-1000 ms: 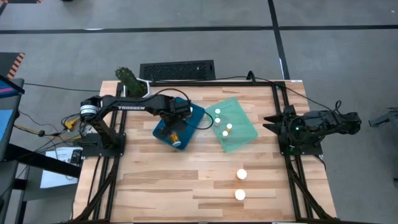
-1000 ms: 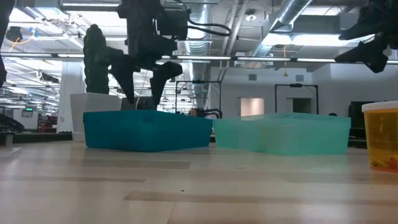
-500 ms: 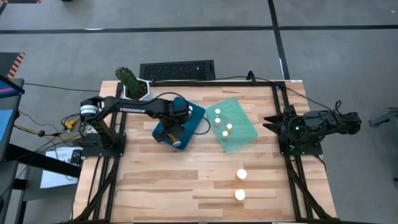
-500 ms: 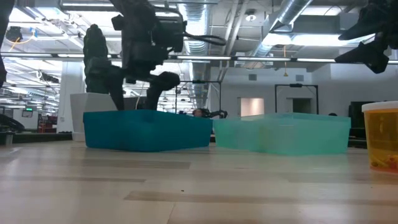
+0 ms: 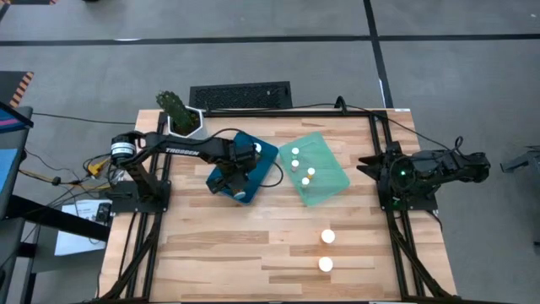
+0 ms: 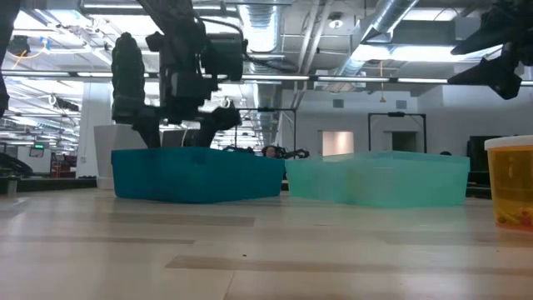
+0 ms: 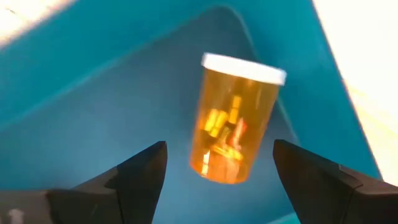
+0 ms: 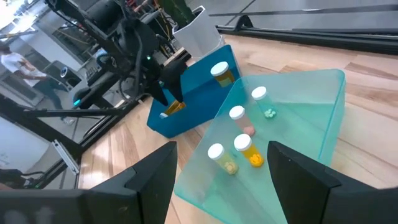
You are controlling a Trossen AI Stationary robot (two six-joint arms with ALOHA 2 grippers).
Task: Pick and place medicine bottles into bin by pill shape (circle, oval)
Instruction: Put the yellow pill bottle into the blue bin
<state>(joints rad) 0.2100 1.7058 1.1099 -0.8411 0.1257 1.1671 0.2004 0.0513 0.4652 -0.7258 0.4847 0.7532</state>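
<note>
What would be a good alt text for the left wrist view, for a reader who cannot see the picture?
An amber medicine bottle with a white cap lies inside the dark blue tray, pills visible through its wall. The left hand is open in front of it, one dark finger on each side, neither touching the bottle.

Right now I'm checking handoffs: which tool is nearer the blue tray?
Left. The left tool hangs open over the blue tray; the right tool waits open at the table's right edge.
</note>
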